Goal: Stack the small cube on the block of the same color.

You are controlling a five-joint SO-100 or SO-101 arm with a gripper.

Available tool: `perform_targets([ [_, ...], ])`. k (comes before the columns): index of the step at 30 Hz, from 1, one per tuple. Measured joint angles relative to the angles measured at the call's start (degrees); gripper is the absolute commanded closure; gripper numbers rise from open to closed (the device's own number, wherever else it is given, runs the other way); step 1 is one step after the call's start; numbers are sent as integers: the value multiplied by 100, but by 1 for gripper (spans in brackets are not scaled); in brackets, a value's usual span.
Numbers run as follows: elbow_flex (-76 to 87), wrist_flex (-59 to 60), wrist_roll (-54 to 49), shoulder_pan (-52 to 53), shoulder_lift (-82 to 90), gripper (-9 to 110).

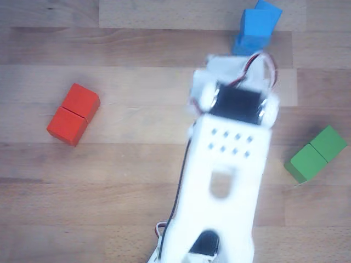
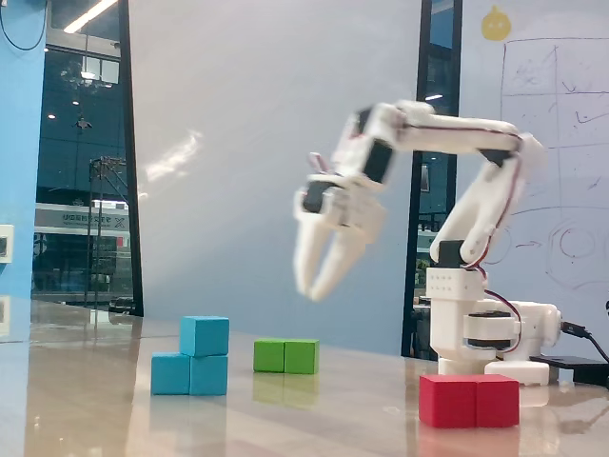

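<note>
While the wooden counter (image 1: 126, 164) stretches under everything as pale planks in the other view and as a glossy, reflective surface (image 2: 314, 409) in the fixed view, the white arm (image 2: 476, 200) rises from its base at the right of the fixed view, bends over at the top and reaches leftward in mid-air; in the other view its wide white body (image 1: 227, 181) fills the lower middle, with a black motor and red wires at its upper end. From the arm's end the hand (image 2: 315, 288) hangs high above the counter, blurred, its two white fingers pointing down and only narrowly parted at the tips, with nothing between them; it is well apart from every block. On the right of the fixed view, nearest the camera, the red block (image 2: 469, 401) lies flat, two cubes long; in the other view it sits at the left (image 1: 73, 114), turned diagonally. Behind, the green block (image 2: 285, 356) lies flat near the middle of the fixed view; it appears at the right edge of the other view (image 1: 315, 153). At the left of the fixed view the block (image 2: 189, 374) of light blue lies flat on the counter; the small cube (image 2: 205, 336) sits on top of its right half, upright and touching it; in the other view the small cube (image 1: 261, 20) shows at the top edge.
</note>
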Motion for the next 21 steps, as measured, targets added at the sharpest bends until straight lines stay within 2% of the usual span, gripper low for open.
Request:
perform_targets([
  [5, 1793, -264, 0, -598, 1934, 101],
  [11, 3437, -53, 0, -896, 4104, 101],
  [21, 4263, 853, 0, -940, 6425, 101],
])
